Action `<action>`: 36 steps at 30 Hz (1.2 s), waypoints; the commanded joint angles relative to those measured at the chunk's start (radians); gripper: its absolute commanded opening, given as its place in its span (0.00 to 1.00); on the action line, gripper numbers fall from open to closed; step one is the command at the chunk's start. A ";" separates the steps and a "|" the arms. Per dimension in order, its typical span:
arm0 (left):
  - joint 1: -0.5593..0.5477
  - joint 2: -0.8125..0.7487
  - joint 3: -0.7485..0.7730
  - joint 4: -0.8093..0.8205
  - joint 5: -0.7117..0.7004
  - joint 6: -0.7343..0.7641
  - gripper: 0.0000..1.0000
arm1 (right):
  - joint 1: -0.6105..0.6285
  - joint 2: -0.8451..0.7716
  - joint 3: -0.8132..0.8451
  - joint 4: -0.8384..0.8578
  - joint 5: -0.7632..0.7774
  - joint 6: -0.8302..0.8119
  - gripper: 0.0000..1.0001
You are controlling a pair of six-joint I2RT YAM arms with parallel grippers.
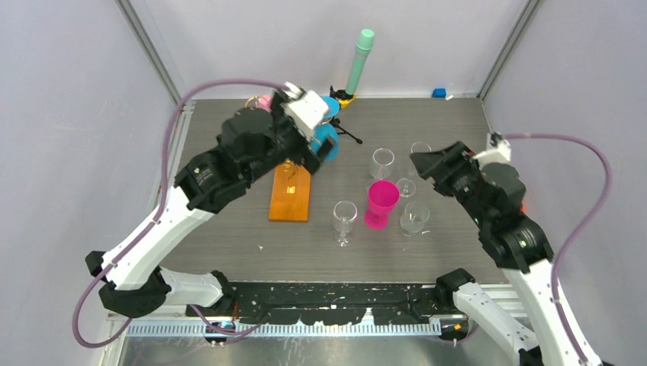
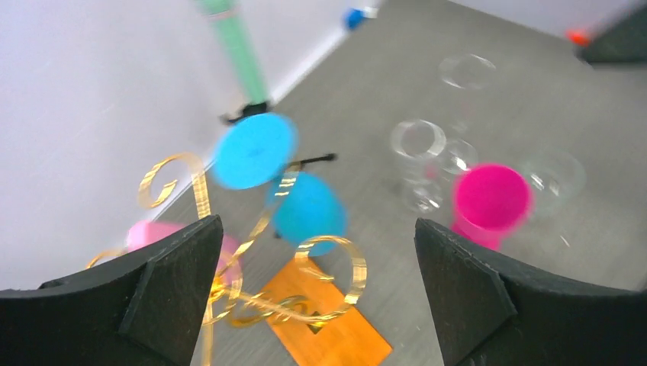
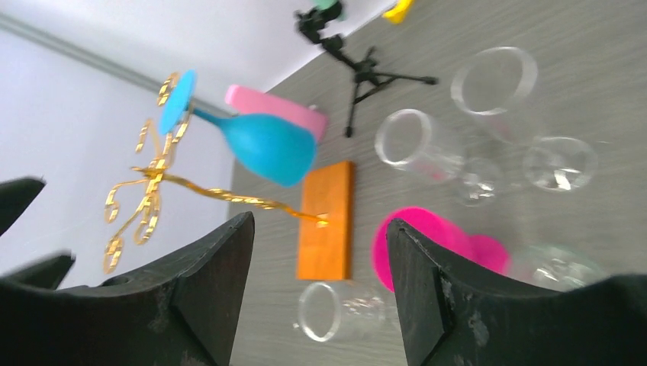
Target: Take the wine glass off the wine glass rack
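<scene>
Over the rack (image 1: 291,197) — blue glass (image 3: 267,145) hung upside down on its gold wire — the left gripper (image 2: 317,229) hangs, fingers spread wide; right gripper (image 3: 319,225) likewise spread, holding nothing

You have shiny wire, wood, clear glass and coloured plastic here.
The rack (image 2: 200,191) is thin, bright gold metal wire on a smooth orange-brown wooden base (image 1: 291,194). The blue glass (image 3: 271,145) and magenta cup (image 1: 381,200) look like opaque satin plastic, the clear glasses (image 1: 345,216) glossy, the grey table (image 1: 442,130) matt and grained, your fingers (image 2: 473,297) matt black.
</scene>
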 commanded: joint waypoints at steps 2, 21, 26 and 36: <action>0.219 -0.030 -0.016 0.164 -0.134 -0.265 1.00 | 0.005 0.198 0.068 0.331 -0.242 0.085 0.70; 0.695 -0.146 -0.158 0.151 0.234 -0.632 1.00 | 0.056 0.737 0.212 0.910 -0.402 0.432 0.69; 0.695 -0.198 -0.179 0.147 0.219 -0.614 1.00 | 0.086 0.822 0.252 0.916 -0.420 0.447 0.63; 0.695 -0.230 -0.199 0.151 0.219 -0.606 1.00 | 0.096 0.838 0.244 0.900 -0.396 0.449 0.32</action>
